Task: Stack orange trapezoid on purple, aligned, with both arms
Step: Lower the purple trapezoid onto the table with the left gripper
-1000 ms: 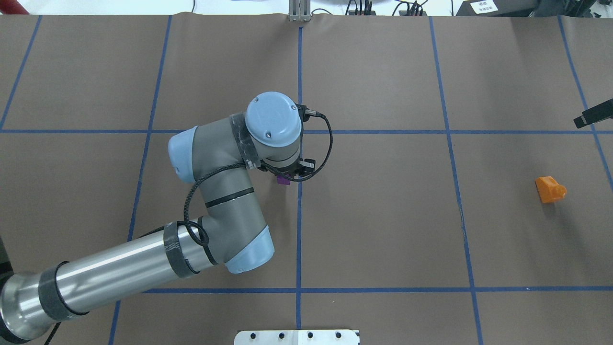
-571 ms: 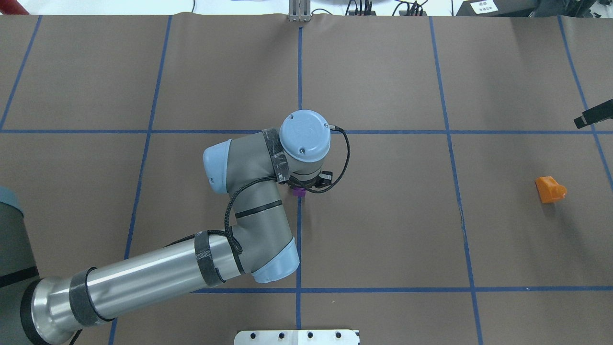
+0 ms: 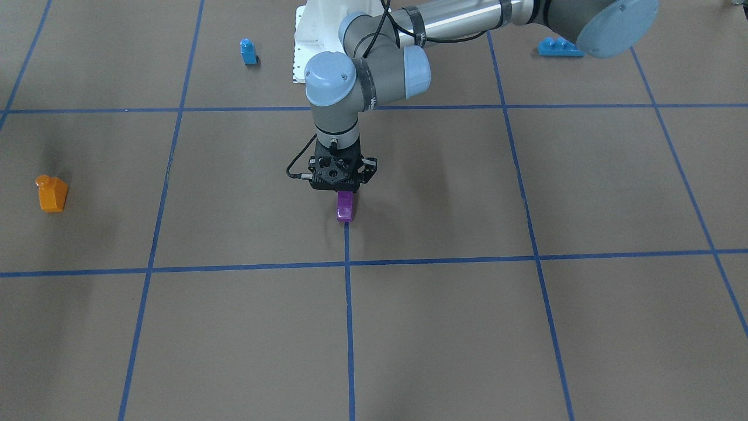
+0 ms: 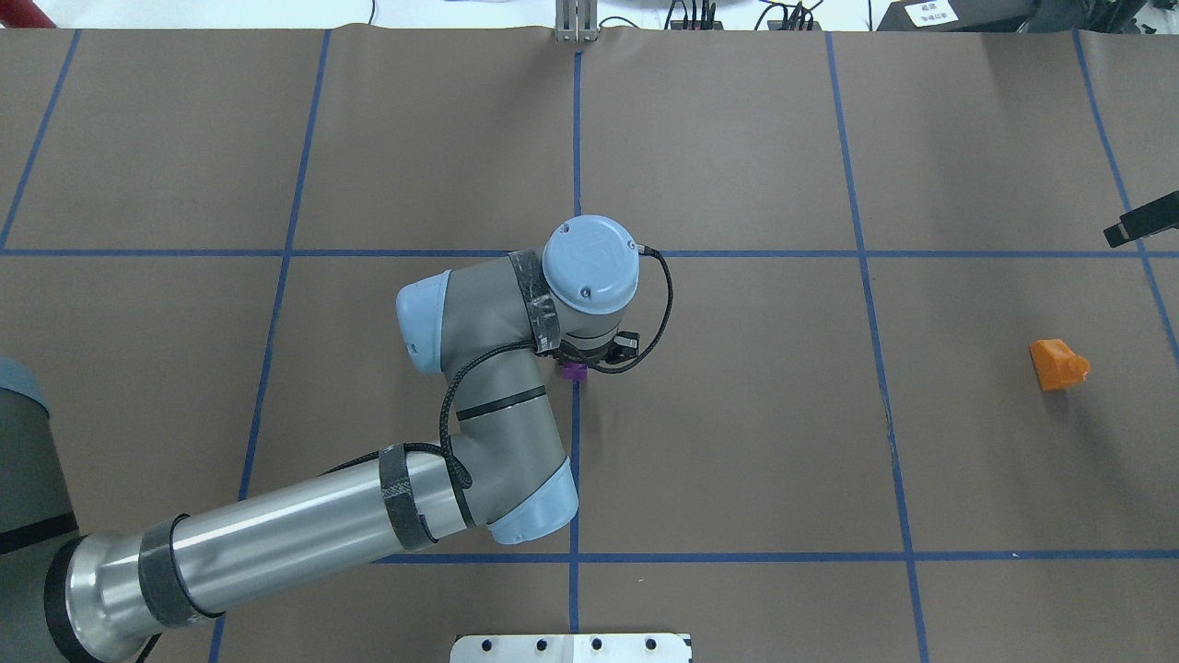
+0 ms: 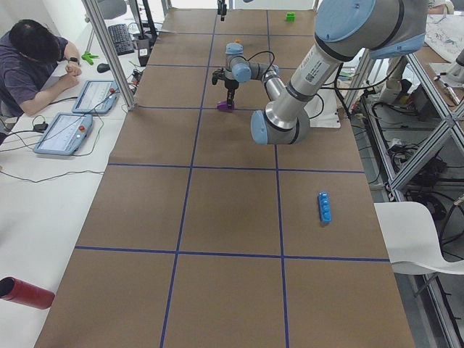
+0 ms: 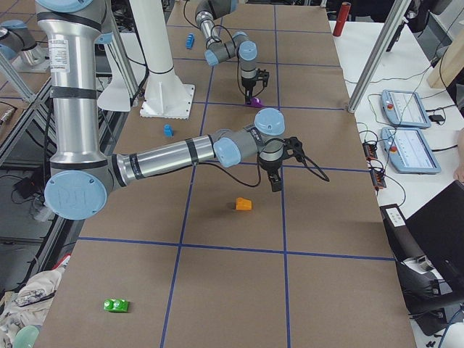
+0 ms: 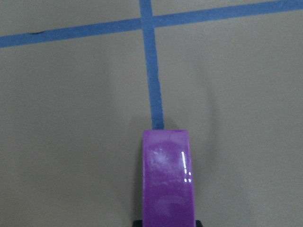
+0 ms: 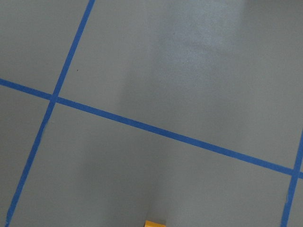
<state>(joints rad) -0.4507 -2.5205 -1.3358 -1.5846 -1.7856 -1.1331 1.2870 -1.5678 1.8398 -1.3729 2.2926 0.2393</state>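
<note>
I have the left end effector (image 3: 344, 197) pointing straight down near the middle of the surface (image 4: 737, 442). I read it as closed narrow on the purple (image 3: 345, 208). In the left wrist view the purple (image 7: 169, 182) fills the 6 o'clock edge of the frame, with a black fingertip (image 7: 137, 223) just showing at each side of it. A blue tape line (image 7: 152, 71) runs from the brick's far end toward 12 o'clock, so the purple sits right over that line. It is low, at or just above the surface, and I cannot tell from here whether it touches.

In the overhead view only a corner of the purple (image 4: 575, 371) peeks out at 6 o'clock of the wrist's light-blue cap.

The orange (image 4: 1057, 364) stands alone on the surface, well apart from the purple, at 3 o'clock of it in the overhead view. In the front view the orange (image 3: 51, 193) is upright with its stud on top.

In the right side view the right end effector (image 6: 276, 186) hangs above the surface near the orange (image 6: 244, 204), which lies at about 8 o'clock of it, and they are not touching. Its own wrist view shows no fingers, only a sliver of orange (image 8: 155, 223) at the 6 o'clock edge, so I cannot tell how wide that end effector stands.

A small blue brick (image 3: 248, 51) and a long blue brick (image 3: 560, 47) lie at the robot's side of the surface, well apart from both task pieces
</note>
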